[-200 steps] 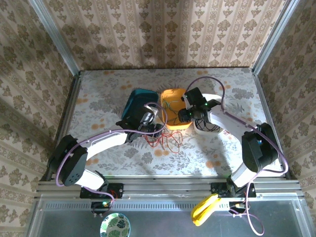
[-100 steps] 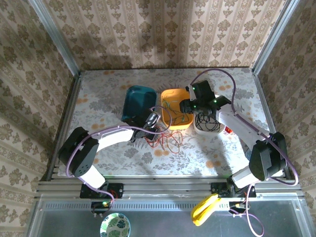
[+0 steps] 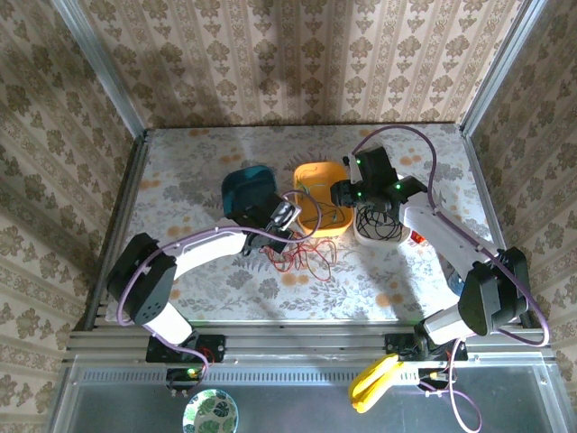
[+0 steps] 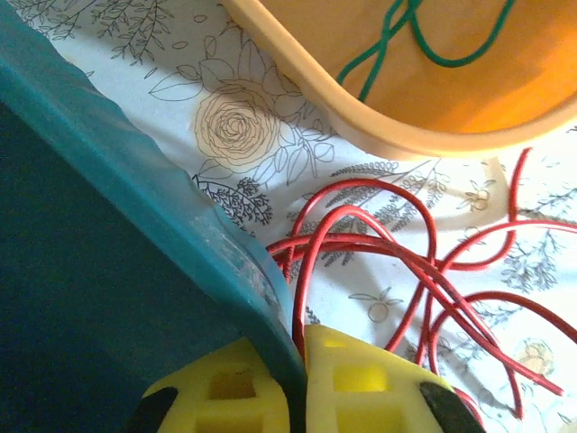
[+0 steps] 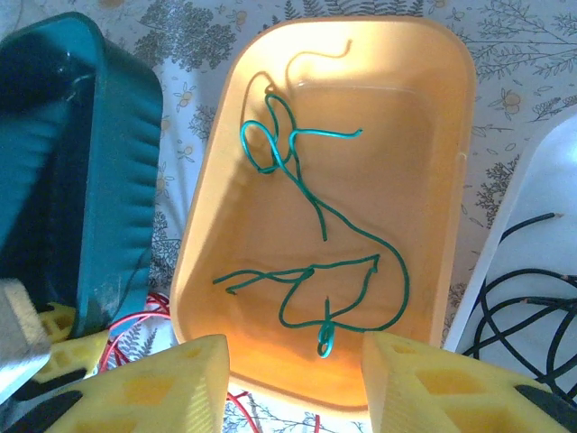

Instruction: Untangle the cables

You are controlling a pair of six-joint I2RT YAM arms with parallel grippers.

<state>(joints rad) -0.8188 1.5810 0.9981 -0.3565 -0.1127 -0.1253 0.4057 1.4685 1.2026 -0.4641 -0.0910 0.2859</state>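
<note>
Floral table (image 3: 207, 153); up close, left fingers (image 4: 361, 388) pinch teal bin (image 4: 108, 298), right fingers (image 5: 153, 397) released.

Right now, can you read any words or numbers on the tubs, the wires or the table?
None: no words, numbers or signs can be read.
The teal tub, orange tub, white tub, red wires and green wires are plain; the table and walls bear only flower patterns.
</note>
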